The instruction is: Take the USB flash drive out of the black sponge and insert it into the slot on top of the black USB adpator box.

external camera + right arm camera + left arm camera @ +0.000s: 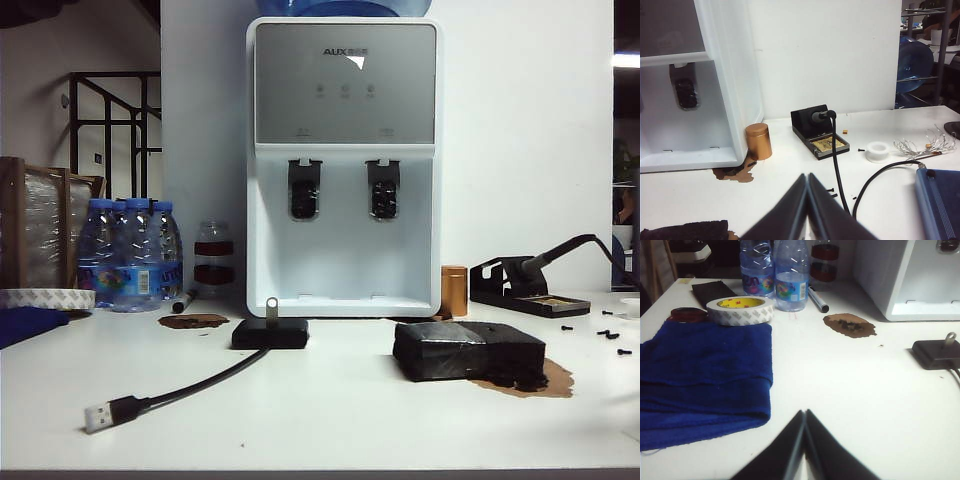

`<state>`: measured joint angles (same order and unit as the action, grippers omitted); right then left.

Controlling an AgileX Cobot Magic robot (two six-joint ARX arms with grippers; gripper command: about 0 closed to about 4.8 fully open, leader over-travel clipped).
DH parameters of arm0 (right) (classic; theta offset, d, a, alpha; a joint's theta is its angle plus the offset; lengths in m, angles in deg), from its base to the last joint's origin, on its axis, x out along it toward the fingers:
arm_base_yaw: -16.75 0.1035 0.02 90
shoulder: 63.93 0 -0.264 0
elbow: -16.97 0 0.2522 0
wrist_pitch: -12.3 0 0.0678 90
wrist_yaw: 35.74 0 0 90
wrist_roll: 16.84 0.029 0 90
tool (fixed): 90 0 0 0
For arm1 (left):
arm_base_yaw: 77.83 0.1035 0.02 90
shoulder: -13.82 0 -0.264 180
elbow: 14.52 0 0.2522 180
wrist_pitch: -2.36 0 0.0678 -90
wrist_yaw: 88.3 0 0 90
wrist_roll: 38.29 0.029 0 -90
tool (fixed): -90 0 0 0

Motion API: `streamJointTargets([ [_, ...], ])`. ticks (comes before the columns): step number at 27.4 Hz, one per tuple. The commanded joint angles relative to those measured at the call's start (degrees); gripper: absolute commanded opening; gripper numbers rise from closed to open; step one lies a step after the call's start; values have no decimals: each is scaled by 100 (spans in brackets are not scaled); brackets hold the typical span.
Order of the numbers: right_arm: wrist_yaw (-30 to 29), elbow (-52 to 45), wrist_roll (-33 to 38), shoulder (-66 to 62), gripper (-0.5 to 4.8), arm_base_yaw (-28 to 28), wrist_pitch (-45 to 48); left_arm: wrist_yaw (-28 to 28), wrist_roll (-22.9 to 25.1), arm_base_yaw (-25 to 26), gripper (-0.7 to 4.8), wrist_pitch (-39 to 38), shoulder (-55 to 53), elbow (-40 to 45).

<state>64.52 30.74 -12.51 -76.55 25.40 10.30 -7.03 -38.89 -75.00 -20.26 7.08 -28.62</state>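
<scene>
While both arms stay off to the sides, the small silver USB flash drive stands straight up in the slot on top of the black USB adpator box. It is thin shiny metal with a little ring at its top end. The box is flat and smooth with round corners, and a black cable curves from it across the white table to a silver plug.

Well apart from the box, the black sponge lies on the right side of the table. It is a thick foam block with rough, crumbly edges, and its far end sits on a brown patch. Nothing sticks out of its top.

Behind them stands a big white water machine with a grey front. A round copper tin stands next to it, just behind the sponge.

The left gripper hangs over bare table, and its two dark fingers are pressed together with nothing between them. Beside it lies a soft blue cloth, folded flat, with a roll of white tape just past it.

The right gripper is squeezed closed too and holds nothing. It hangs over the table near a corner of the sponge, and a black wire runs close by its fingers
</scene>
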Motion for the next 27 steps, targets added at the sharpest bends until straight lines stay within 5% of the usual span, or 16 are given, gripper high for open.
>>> streamJointTargets([
  [1,-9,-24,-4,0,-1,-17,81,28,17,7,-5,-11,122,4],
  [27,-131,-24,37,319,-1,-11,-570,79,15,-11,-5,348,671,4],
])
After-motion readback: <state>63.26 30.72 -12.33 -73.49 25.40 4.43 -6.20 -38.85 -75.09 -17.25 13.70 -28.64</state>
